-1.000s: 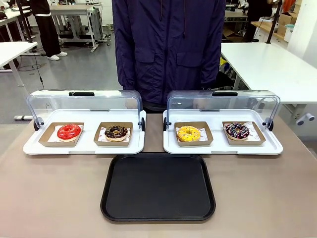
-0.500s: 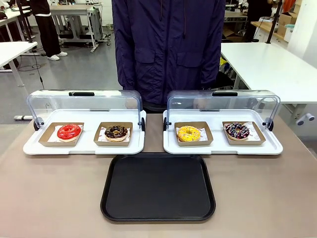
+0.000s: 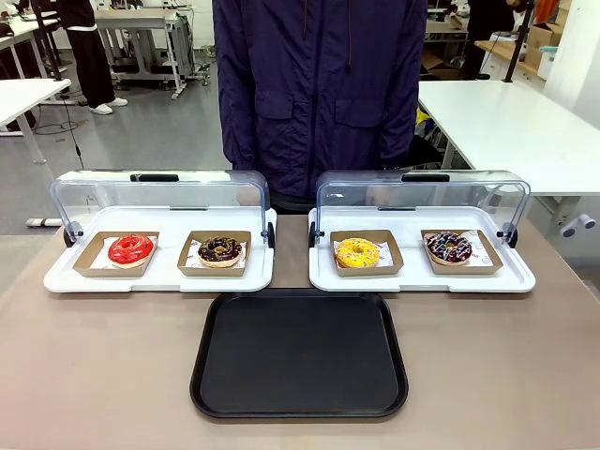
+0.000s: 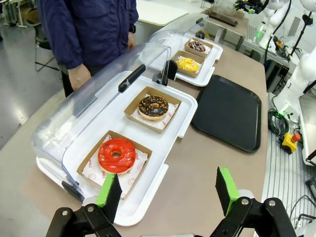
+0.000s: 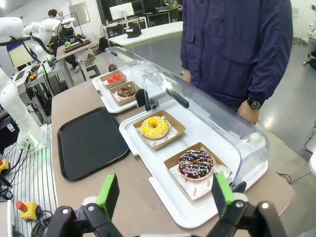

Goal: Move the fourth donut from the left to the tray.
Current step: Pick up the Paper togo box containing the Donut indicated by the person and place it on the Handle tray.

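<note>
While it sits untouched in its brown cardboard holder, the fourth donut [image 3: 449, 247] lies at the right end of the white display tray [image 3: 422, 279] nearest the table's [image 3: 525, 375] far right corner, beneath a raised clear lid [image 3: 422, 192]. From the right wrist it appears beyond the right gripper [image 5: 165, 195], roughly between the two green pads but closer to the right-hand one, well apart from both; those fingers stand wide apart with nothing between them. A yellow donut [image 3: 357, 252] shares the display tray, just to the left. The tray [image 3: 300, 354] lies bare at the middle of the table's near edge, close in front of both display trays. The left gripper [image 4: 167, 187] is likewise spread wide and holds nothing, near the table's left end, with the fourth donut far off and too small to show its sprinkles. Both grippers' bodies are cut off by the bottom edge, and the print on the holder's paper is too small to read.
</note>
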Controlling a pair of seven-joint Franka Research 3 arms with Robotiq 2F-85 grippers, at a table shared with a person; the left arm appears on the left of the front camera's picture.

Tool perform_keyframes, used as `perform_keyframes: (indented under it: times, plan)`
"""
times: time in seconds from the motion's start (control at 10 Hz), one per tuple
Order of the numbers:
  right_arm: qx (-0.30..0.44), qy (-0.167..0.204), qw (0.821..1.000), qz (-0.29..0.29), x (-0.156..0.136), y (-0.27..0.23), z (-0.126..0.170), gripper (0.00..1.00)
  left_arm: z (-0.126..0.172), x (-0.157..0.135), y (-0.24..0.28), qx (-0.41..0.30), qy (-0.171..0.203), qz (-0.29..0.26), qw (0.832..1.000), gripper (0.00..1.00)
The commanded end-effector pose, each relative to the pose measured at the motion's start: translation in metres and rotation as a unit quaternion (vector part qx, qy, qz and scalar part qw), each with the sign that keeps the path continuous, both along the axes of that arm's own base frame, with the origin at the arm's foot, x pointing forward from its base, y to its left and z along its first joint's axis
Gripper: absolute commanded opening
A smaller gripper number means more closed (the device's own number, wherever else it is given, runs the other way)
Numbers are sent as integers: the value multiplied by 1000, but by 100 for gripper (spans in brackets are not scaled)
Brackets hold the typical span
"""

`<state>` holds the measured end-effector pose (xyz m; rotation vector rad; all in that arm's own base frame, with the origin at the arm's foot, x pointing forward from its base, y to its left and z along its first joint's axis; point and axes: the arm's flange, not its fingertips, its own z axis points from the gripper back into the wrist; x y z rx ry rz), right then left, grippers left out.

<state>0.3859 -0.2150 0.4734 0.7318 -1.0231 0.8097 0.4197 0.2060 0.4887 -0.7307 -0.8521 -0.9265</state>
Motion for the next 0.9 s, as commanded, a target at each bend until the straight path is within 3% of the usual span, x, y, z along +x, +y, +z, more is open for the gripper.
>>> perform_keyframes:
  times: [0.0, 0.8]
  plan:
    - [5, -12, 1000, 0, 2, 0, 2, 100, 1, -1, 0, -4, -1, -2, 1000, 100]
    - [5, -12, 1000, 0, 2, 0, 2, 100, 1, -1, 0, -4, -1, -2, 1000, 100]
